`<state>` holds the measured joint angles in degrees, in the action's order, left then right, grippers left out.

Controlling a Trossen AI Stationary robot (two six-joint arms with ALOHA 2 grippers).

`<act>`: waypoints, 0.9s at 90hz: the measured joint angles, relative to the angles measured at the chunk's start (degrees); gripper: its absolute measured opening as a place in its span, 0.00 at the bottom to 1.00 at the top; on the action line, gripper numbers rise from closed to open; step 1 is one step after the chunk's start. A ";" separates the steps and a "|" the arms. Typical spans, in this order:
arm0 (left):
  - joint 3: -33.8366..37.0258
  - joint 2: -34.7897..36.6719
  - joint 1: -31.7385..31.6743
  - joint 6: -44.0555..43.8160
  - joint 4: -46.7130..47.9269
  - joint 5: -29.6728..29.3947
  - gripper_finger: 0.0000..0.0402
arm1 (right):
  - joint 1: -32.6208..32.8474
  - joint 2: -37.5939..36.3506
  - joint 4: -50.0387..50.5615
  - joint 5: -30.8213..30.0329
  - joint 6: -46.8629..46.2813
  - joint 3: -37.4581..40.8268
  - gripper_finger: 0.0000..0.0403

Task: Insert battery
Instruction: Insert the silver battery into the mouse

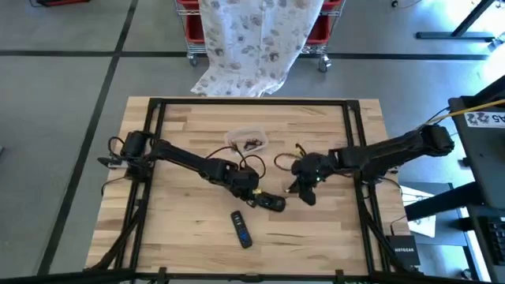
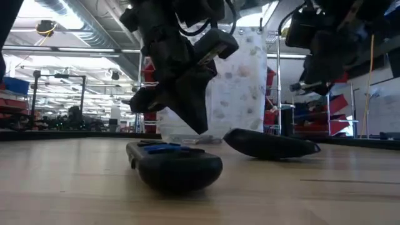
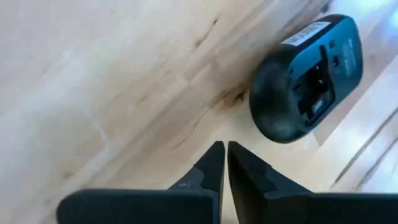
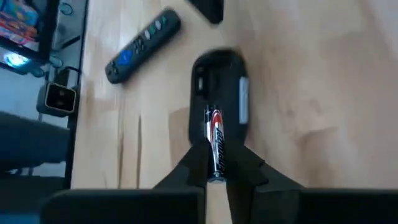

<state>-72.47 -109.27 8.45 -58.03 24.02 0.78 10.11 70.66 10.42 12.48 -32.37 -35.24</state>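
A black computer mouse lies belly-up on the wooden table, its battery bay open. My right gripper hovers just to the mouse's right, shut on a battery whose free end points over the mouse. My left gripper is shut with nothing between its fingers. It stands low over the table just left of the mouse. My right gripper pinches the battery's rear half between its two fingers. The battery lies along the fingers and its front half juts out past their tips. The fingers slant down from the table's right side. The battery is clear of the table, above the mouse's near end.
A black remote control with blue buttons lies near the front edge, in front of the mouse. A clear plastic tub with small parts stands farther back. Black frame rails run along both table sides. Loose cables lie around the wrists.
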 joint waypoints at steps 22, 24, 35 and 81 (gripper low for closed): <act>0.39 0.19 0.22 7.02 -1.03 0.03 0.00 | 3.12 6.62 -4.84 -4.42 -12.14 -0.09 0.01; 0.55 0.19 0.22 7.55 -1.00 0.03 0.00 | 3.02 7.19 -5.05 -4.56 -12.88 -0.09 0.01; 0.83 0.14 0.20 10.44 -0.82 -0.92 0.00 | 3.00 10.17 -7.65 -5.46 -15.59 -0.65 0.01; 0.81 0.17 0.73 18.45 -2.51 -5.10 0.00 | 3.06 21.40 -0.84 -8.45 -15.37 -11.83 0.01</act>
<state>-71.66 -109.10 9.18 -39.58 21.51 -4.32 13.17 92.06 9.58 4.03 -47.74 -47.07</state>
